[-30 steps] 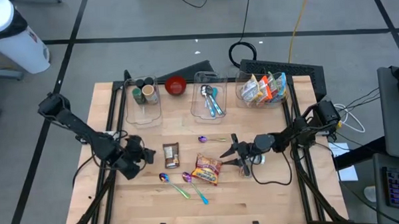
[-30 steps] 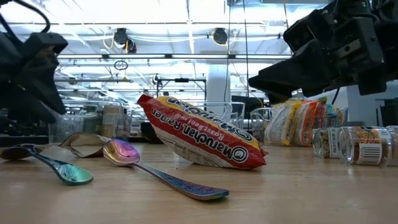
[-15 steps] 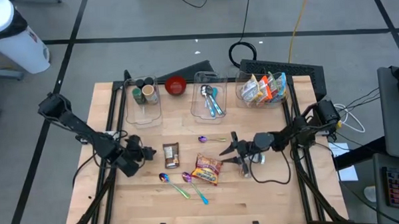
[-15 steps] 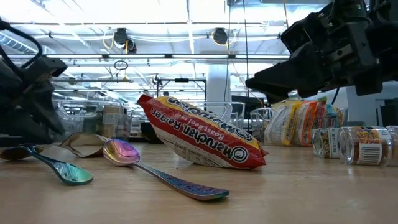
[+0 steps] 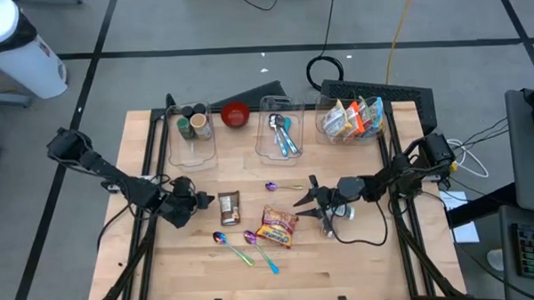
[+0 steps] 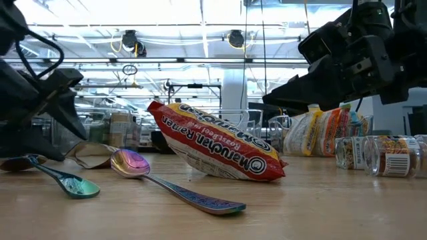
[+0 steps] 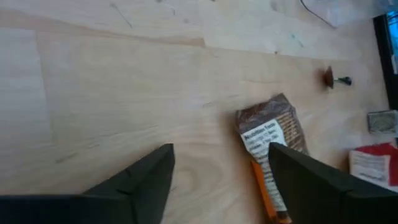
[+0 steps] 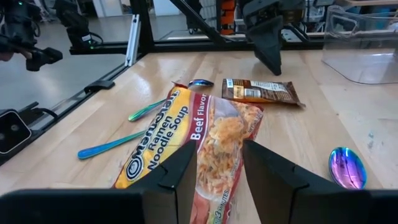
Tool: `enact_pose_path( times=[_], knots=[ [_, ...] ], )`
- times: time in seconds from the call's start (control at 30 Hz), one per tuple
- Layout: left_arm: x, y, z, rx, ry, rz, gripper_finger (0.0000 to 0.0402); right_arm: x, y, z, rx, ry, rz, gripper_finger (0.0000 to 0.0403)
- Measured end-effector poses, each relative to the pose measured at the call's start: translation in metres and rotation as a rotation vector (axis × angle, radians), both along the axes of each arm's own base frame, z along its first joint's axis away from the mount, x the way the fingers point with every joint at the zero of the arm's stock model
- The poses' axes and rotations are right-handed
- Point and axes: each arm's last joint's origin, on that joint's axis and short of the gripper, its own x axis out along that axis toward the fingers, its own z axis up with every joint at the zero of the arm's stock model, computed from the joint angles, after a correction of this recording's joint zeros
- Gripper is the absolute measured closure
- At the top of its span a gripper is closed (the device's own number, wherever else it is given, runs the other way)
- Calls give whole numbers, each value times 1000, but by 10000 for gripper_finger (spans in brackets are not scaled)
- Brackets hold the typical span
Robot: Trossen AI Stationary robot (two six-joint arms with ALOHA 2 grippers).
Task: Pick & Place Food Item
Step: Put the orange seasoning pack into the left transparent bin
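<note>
**Colours on the table**

The table (image 5: 360,262) is pale blond wood. The ramen packet (image 5: 277,226) is red and yellow with white lettering; at its 10 o'clock lies a brown snack packet (image 5: 229,206) with a white label. The spoons (image 5: 257,248) shimmer iridescent purple, blue and green. The bowl (image 5: 235,115) is red.

My left wrist view cuts off the brown snack packet (image 7: 272,149) at its lower edge, and the red ramen noodle packet (image 7: 374,167) at its side. In my low view that brown packet (image 6: 90,155) sits half hidden behind the iridescent metal spoon (image 6: 137,167).
</note>
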Motion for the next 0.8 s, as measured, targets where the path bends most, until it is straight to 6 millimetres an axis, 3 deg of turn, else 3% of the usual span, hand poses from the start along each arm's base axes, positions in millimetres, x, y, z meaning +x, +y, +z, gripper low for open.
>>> enact_pose_path(
  times=[0.23, 0.8],
  knots=[
    [9, 6, 3, 7, -24, -11, 80, 0, 0, 0, 0, -1, 0, 277],
    [36, 19, -3, -1, -57, -72, 78, 0, 0, 0, -1, 4, -1, 277]
  ],
)
